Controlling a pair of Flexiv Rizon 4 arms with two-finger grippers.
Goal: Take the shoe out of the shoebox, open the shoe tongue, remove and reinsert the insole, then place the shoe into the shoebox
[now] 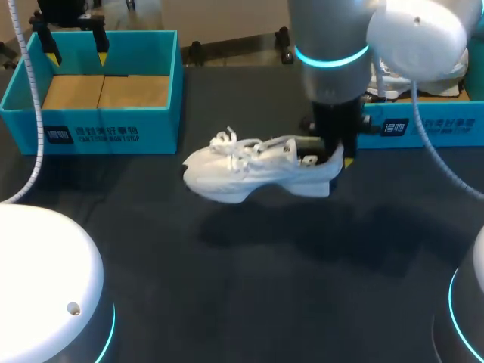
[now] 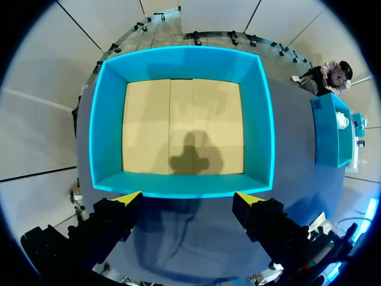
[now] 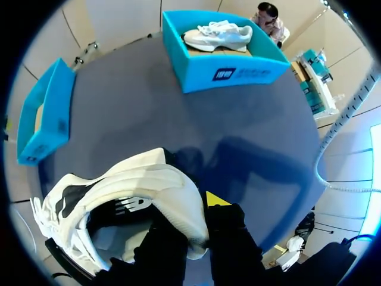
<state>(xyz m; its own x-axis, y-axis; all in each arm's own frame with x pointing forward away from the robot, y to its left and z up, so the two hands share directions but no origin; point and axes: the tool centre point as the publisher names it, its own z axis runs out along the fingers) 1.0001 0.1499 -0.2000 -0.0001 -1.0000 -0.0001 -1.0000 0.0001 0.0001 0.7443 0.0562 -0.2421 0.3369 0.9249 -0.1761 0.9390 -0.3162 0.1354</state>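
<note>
A white shoe (image 1: 249, 170) hangs above the dark table, toe toward my left, laces loose. My right gripper (image 1: 333, 162) is shut on its heel collar. In the right wrist view one finger is inside the shoe (image 3: 137, 190) and the other, with a yellow tip, is outside the heel; the gripper (image 3: 190, 208) pinches the collar. My left gripper (image 1: 76, 51) stands open above the teal shoebox (image 1: 113, 136) at the back left. In the left wrist view the gripper (image 2: 187, 199) holds nothing, and the shoebox (image 2: 262, 119) ahead shows only its bare cardboard floor.
A second teal shoebox (image 1: 423, 125) stands at the back right with another white shoe (image 3: 217, 36) lying in it. The box (image 3: 232, 71) is well ahead of the held shoe. Dark tabletop (image 1: 249, 287) lies under and in front of the shoe.
</note>
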